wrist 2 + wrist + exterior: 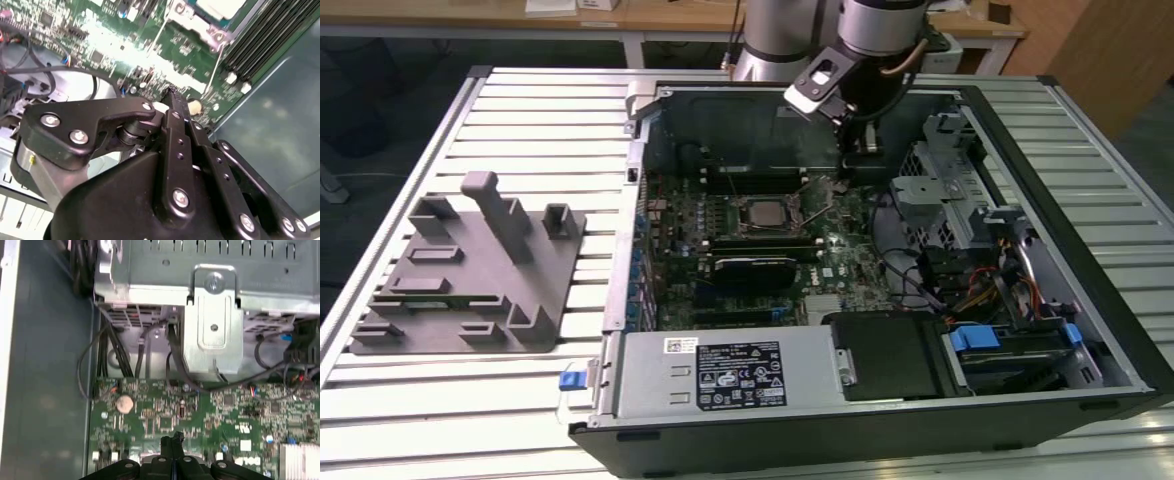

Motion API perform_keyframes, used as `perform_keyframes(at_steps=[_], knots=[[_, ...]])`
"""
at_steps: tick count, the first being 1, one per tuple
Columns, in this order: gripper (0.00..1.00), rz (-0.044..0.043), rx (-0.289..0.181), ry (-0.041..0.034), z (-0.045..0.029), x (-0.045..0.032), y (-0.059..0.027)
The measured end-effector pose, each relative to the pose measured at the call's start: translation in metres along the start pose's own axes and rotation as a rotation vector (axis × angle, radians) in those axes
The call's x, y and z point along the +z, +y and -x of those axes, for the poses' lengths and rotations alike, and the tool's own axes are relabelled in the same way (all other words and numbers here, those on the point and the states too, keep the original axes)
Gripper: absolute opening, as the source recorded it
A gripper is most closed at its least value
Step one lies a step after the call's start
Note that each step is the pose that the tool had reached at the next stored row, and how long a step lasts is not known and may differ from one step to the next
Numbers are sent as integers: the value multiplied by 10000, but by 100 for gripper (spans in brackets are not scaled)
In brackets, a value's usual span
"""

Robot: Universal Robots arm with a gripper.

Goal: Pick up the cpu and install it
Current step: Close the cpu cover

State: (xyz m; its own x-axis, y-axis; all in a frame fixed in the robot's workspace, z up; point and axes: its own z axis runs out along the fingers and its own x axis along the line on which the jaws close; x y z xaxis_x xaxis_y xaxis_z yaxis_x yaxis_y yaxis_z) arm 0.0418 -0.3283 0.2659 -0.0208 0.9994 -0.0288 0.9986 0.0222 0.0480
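The arm (767, 40) has smooth silver-grey tubes. Its gripper (172, 94) is matt black, with flat link bars (172, 150) and shiny screws (180, 197).

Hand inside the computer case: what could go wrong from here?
The hand hangs seemingly close over the motherboard, so a small slip might scrape its tiny parts. Loose black cables beside the metal cage could snag it. The cpu lies in its socket nearby; a knock might harm it.
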Motion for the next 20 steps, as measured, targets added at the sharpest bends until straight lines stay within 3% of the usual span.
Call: perform_keyframes(at_steps=[5,15,20], knots=[[11,-21,0,0,-1,76,75],[11,-22,0,0,-6,257,75],[11,-22,0,-2,-6,273,74]])
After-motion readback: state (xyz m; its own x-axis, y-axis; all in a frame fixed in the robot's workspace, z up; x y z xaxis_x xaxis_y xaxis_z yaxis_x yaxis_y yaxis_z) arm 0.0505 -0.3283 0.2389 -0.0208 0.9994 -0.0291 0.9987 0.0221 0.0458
